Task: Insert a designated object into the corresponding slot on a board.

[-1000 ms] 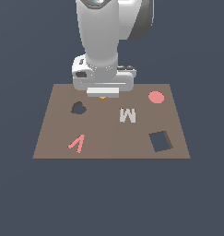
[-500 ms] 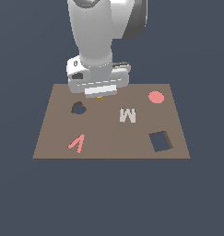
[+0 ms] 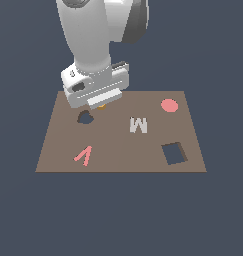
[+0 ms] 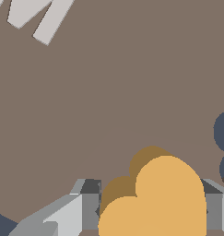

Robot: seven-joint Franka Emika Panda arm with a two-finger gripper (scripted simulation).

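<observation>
Gripper [image 4: 152,216]: 1 unit, its 2 grey fingers [image 4: 85,203] closed against either side of the orange-yellow heart-shaped piece [image 4: 157,198], which sits between them above the board [image 4: 109,92]. In the exterior view the gripper [image 3: 100,104] hangs under the white arm [image 3: 93,45], and only a sliver of the orange-yellow piece [image 3: 102,106] shows below the hand. Landmark: the heart-shaped slot [image 3: 85,118], a dark lobed cutout in the brown board [image 3: 118,150]. The held piece lies just beside the slot, toward the board's far edge and toward the exterior view's right, not over it; in the wrist view part of the slot's dark outline [image 4: 222,147] shows at the frame's edge, apart from the piece. Grey letter M [image 3: 138,125]: 1, flat on the board, to the slot's right in the exterior view; also partly seen in the wrist view [image 4: 35,16]. Pink V-shaped piece [image 3: 83,156]: 1, nearer the camera than the slot. Dark square cutout [image 3: 174,153]: 1, well apart from the slot, toward the near right corner. Pink round disc [image 3: 169,105]: 1, well apart, toward the far right corner.
</observation>
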